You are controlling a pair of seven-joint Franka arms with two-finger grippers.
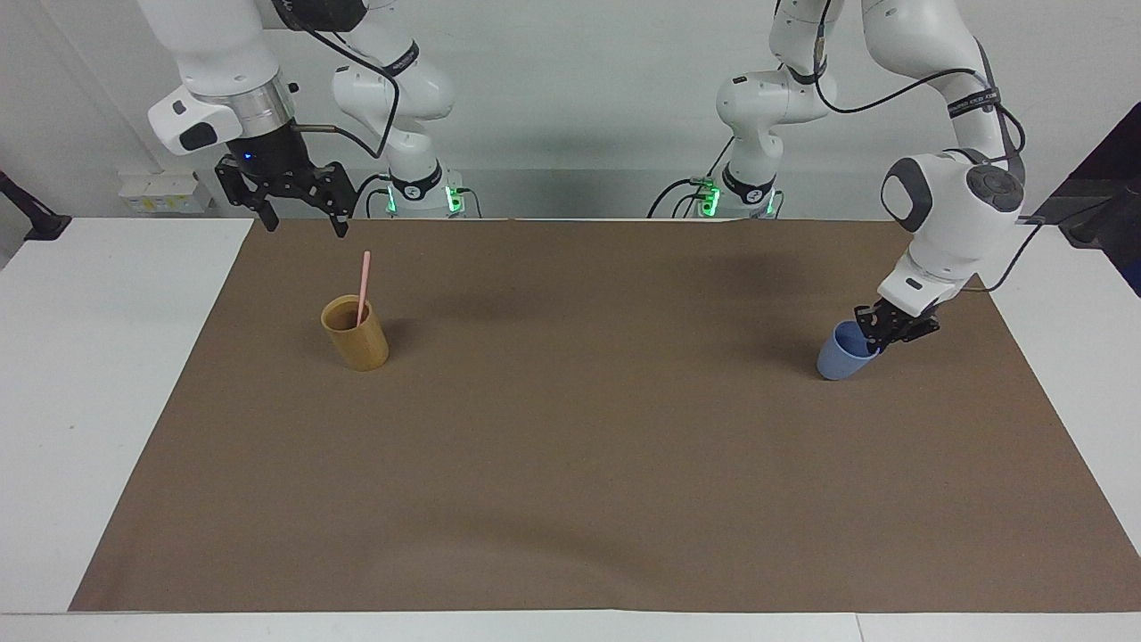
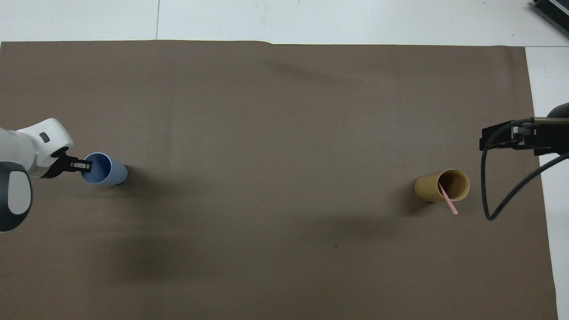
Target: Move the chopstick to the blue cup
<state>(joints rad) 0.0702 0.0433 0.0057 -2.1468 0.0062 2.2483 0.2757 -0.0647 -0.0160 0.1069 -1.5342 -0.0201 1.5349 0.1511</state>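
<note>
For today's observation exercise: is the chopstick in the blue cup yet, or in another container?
Not yet. The chopstick stands leaning in the tan cup, its top sticking out above the rim. The blue cup shows nothing inside.

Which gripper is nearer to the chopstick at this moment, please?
The right. The right gripper hangs open above the mat near the chopstick, which stands in the tan cup. The left gripper is shut on the blue cup's rim at the table's other end.
</note>
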